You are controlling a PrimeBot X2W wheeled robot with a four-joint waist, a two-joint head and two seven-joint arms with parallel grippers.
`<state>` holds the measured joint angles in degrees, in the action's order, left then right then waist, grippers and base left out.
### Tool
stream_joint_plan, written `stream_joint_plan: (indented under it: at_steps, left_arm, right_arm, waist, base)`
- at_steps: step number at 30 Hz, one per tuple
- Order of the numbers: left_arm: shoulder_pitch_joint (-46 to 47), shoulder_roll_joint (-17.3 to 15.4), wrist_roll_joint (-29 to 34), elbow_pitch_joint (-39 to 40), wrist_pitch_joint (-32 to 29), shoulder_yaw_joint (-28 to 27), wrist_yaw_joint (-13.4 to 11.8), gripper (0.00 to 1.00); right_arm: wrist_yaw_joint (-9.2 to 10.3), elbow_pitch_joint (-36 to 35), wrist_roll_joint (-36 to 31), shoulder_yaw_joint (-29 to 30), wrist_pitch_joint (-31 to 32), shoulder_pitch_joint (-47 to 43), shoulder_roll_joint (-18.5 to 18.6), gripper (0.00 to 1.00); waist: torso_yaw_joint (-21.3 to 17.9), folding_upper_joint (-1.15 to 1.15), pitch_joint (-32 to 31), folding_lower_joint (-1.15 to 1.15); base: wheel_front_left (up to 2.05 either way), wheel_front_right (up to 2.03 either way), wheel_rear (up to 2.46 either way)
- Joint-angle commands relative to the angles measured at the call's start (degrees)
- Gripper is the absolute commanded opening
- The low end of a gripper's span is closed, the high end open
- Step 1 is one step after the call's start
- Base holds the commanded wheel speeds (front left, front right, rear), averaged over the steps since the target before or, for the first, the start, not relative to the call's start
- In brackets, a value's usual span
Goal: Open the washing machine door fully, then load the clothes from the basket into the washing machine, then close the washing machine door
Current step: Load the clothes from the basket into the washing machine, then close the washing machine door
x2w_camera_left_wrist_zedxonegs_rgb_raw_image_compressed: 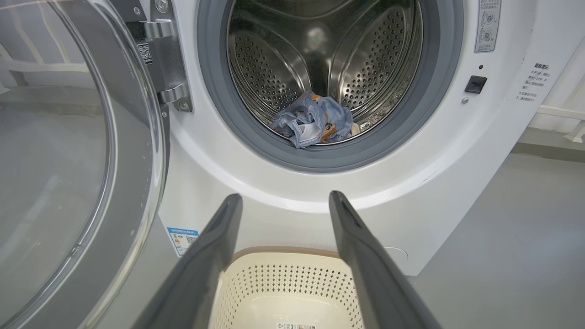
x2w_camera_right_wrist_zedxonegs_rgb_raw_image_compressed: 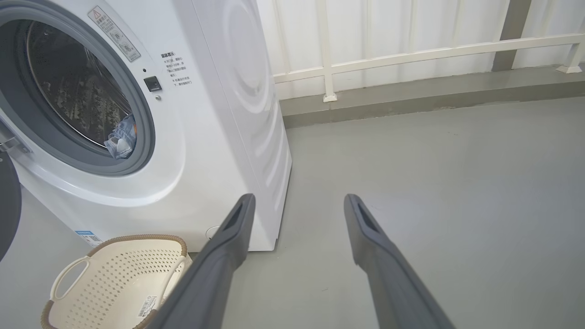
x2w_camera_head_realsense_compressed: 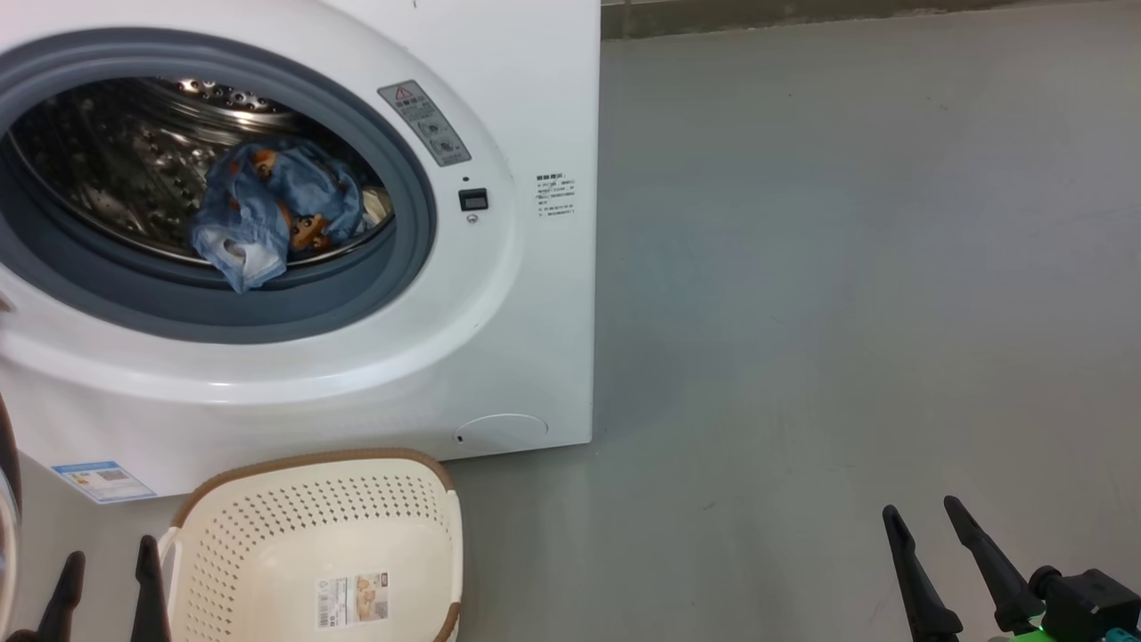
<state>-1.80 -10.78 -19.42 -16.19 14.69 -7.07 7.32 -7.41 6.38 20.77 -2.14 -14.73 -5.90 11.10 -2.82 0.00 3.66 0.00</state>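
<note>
Light-blue against steel: finds the clothes (x2w_camera_head_realsense_compressed: 267, 214) bunched at the front lip of the drum (x2w_camera_head_realsense_compressed: 107, 169) in the washing machine (x2w_camera_head_realsense_compressed: 508, 294), right at the grey seal (x2w_camera_head_realsense_compressed: 401, 259), likely as dropped from the mouth rather than pushed deep. Has the basket (x2w_camera_head_realsense_compressed: 267, 535) empty on the floor (x2w_camera_head_realsense_compressed: 802, 312) just before the machine, close under the opening for short carries, and the washing machine door (x2w_camera_left_wrist_zedxonegs_rgb_raw_image_compressed: 59, 160) swung wide to the left, out of the loading path. Holds left end effector (x2w_camera_head_realsense_compressed: 111, 553) and right end effector (x2w_camera_head_realsense_compressed: 923, 506) low with fingers spread, grasping nothing, seemingly free for the closing push not yet made.
</note>
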Motion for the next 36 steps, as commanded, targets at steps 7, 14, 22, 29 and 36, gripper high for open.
stream_joint_plan:
  at_steps: [7,14,22,29,36]
  left_arm:
    - [2.1,-1.8,-0.5,1.3,0.3,-1.1,0.2,1.0]
    - [2.5,-2.0,-0.6,1.6,0.3,-0.8,0.2,1.0]
    - [2.4,-2.0,-0.2,2.3,0.3,-1.1,0.2,1.0]
    - [2.6,-1.7,0.0,2.7,0.3,-0.6,0.2,1.0]
    - [2.7,-1.0,0.5,2.9,0.3,-0.8,0.2,1.0]
  right_arm:
    - [-0.08,-1.5,-0.1,-1.1,-0.3,1.3,0.8,1.0]
    - [-0.08,-1.5,-0.2,-1.1,-0.3,1.6,0.5,1.0]
    - [-0.08,-1.5,-0.2,-1.0,-0.3,1.7,0.2,1.0]
    - [-0.08,-1.6,-0.2,-1.1,-0.3,1.9,0.2,1.0]
    - [-0.08,-1.6,-0.3,-1.6,-0.3,2.4,0.2,1.0]
  waist:
    - [0.1,0.0,0.5,0.0]
    - [0.2,0.0,0.7,0.0]
    - [0.6,0.0,0.7,0.0]
    - [1.1,0.0,0.8,0.0]
    - [1.8,0.0,1.0,0.0]
  base:
    - [-0.44,0.44,0.0]
    - [-1.35,1.35,0.0]
    - [-1.23,1.23,0.0]
    - [-0.26,0.26,0.0]
    - [0.0,0.0,0.0]
